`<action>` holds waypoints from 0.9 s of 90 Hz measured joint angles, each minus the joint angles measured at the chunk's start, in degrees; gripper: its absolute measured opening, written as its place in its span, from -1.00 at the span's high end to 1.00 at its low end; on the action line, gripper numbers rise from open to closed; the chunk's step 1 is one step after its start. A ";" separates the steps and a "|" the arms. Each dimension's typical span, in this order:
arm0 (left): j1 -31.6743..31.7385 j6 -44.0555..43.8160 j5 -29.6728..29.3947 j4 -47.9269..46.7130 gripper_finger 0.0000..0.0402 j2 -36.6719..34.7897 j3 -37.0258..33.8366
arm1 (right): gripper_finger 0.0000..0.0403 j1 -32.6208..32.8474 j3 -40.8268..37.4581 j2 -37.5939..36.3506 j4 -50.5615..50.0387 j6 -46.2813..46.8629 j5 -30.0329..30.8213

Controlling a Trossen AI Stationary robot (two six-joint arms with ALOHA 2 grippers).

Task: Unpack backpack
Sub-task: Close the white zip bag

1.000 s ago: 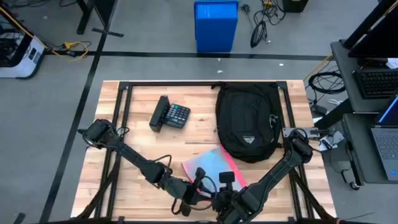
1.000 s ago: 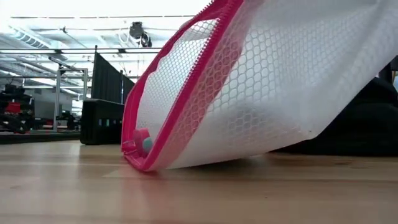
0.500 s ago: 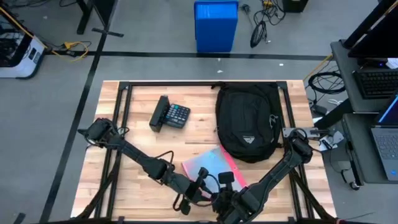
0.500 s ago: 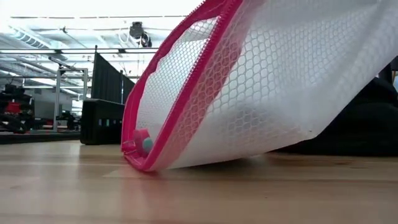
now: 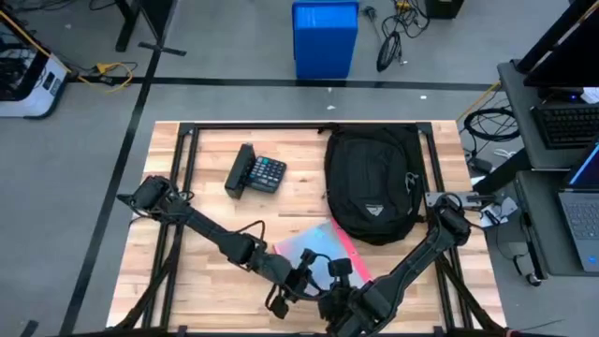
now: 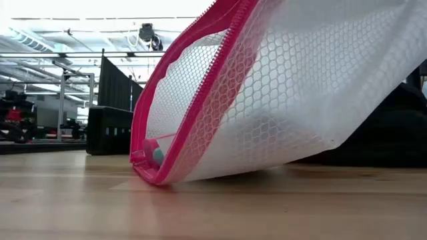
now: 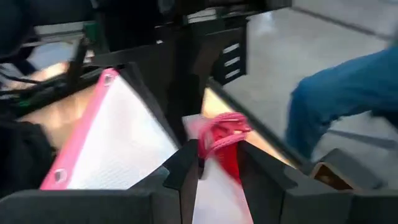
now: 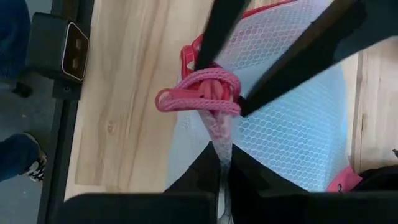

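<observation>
A white mesh pouch [image 5: 316,249] with a pink zip edge lies near the table's front, its corner [image 6: 148,172] resting on the wood and the rest raised. A pink cord loop [image 8: 200,92] sits at its near corner. My left gripper [image 5: 298,281] is open around that loop. My right gripper [image 5: 335,292] is shut on the pouch just beside it. The black backpack [image 5: 374,180] lies flat at the far right, untouched. Small pink and teal things [image 6: 153,153] show inside the pouch. My left gripper has the pink cord loop [image 7: 221,132] at the pouch's near corner between its two open fingers [image 8: 216,37], lying across the cord. The loop is bunched and clear of the table. My right gripper pinches the mesh [image 8: 219,138] just below the cord loop between its two fingers. The pouch's near end is raised while its far corner stays on the table.
A black calculator [image 5: 255,172] lies at the far left of the table. A blue bin [image 5: 325,37] stands on the floor beyond the far edge. A person's leg in blue [image 7: 336,99] shows off the table's near side. Bare wood lies left of the pouch.
My left gripper has moved toward the table's right edge and a little toward the far edge, up to the pouch's near corner beside my right gripper. The pouch's pink zip edge has shifted slightly; its lower corner stays on the table.
</observation>
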 joint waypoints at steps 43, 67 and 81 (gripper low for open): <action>0.89 -3.40 4.73 1.52 0.51 0.00 0.00 | 1.00 0.00 0.00 0.00 0.33 -0.59 0.38; 0.89 -3.28 4.73 1.55 0.51 0.00 0.00 | 1.00 0.00 0.00 0.00 0.33 -0.81 1.51; 0.21 0.38 4.66 1.79 0.67 0.00 0.00 | 1.00 0.00 0.00 0.00 0.33 -0.73 1.51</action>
